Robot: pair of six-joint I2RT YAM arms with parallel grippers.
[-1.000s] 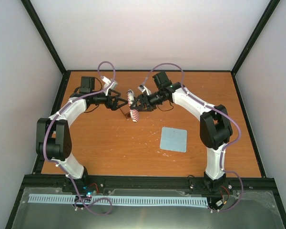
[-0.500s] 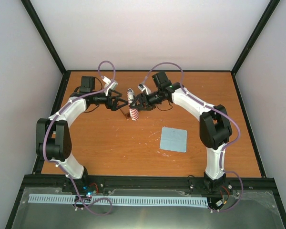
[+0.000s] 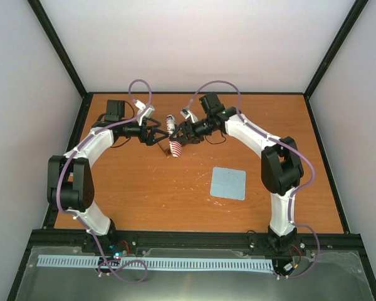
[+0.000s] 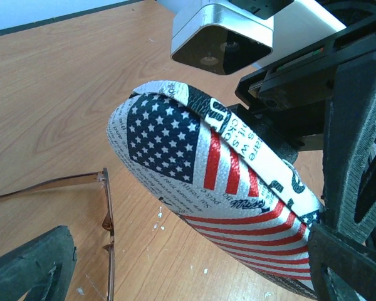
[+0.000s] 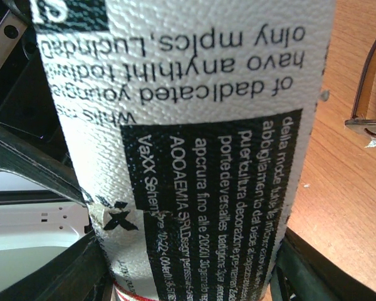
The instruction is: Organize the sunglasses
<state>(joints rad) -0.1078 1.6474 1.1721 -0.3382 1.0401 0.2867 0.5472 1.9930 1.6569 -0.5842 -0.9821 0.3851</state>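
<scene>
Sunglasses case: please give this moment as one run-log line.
right pincer shut on case | left pincer open | sunglasses on table, not in case

Bright even light, soft shadows, close-ups blurred

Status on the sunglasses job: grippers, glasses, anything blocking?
Left gripper open, hovering beside the case. Right gripper shut on the flag case, held tilted. Sunglasses on the table, ungripped. Case crowds the left gripper's space.
</scene>
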